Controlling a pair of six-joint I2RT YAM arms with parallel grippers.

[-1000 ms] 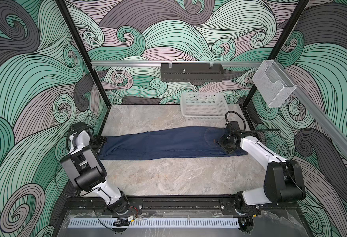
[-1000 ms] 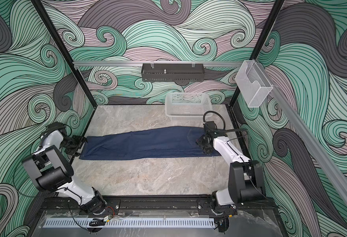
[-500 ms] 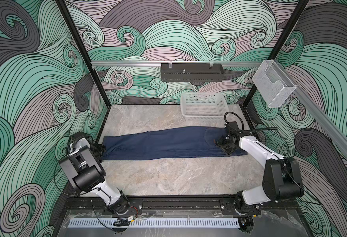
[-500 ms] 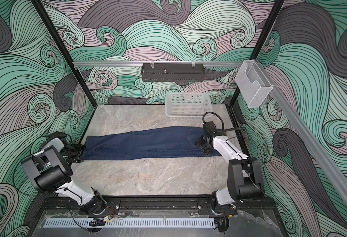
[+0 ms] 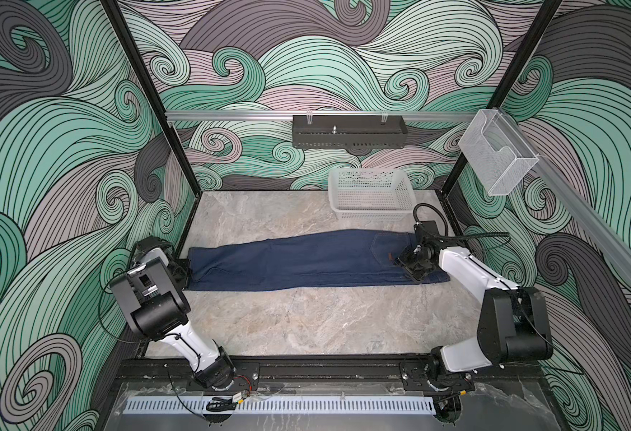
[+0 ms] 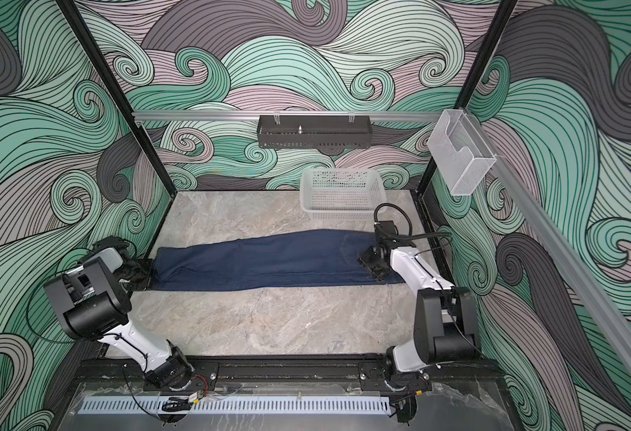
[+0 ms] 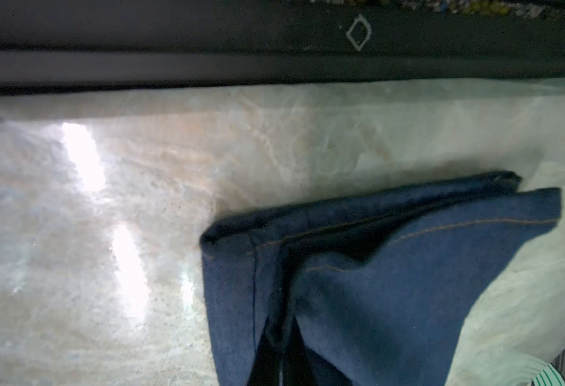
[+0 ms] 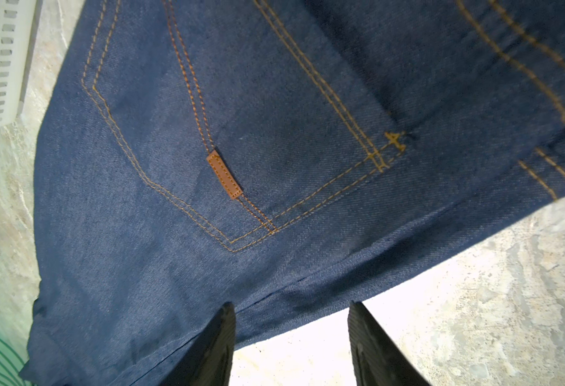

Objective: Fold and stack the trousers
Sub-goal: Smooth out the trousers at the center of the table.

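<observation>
The trousers (image 5: 306, 261) (image 6: 269, 265) are dark blue jeans lying flat across the table, folded lengthwise, with the leg ends at the left and the waist at the right. My left gripper (image 5: 185, 266) (image 6: 146, 274) (image 7: 279, 341) is shut on the trousers at the leg hems (image 7: 391, 234), which are bunched and raised a little. My right gripper (image 5: 409, 268) (image 6: 370, 266) (image 8: 291, 305) is open at the waist end. It straddles the denim's edge, one finger over cloth and one over bare table. A back pocket with a small brown patch (image 8: 224, 178) lies just ahead of it.
A white mesh basket (image 5: 373, 214) (image 6: 344, 212) stands at the back right, close behind the waist end. A black rack (image 5: 347, 132) hangs on the back rail. A clear holder (image 5: 496, 156) is on the right rail. The black frame edge (image 7: 274, 40) runs close to the left of the leg hems.
My left gripper has gone from open to shut on the leg hems, after moving down. The right gripper stays open and has barely moved.
</observation>
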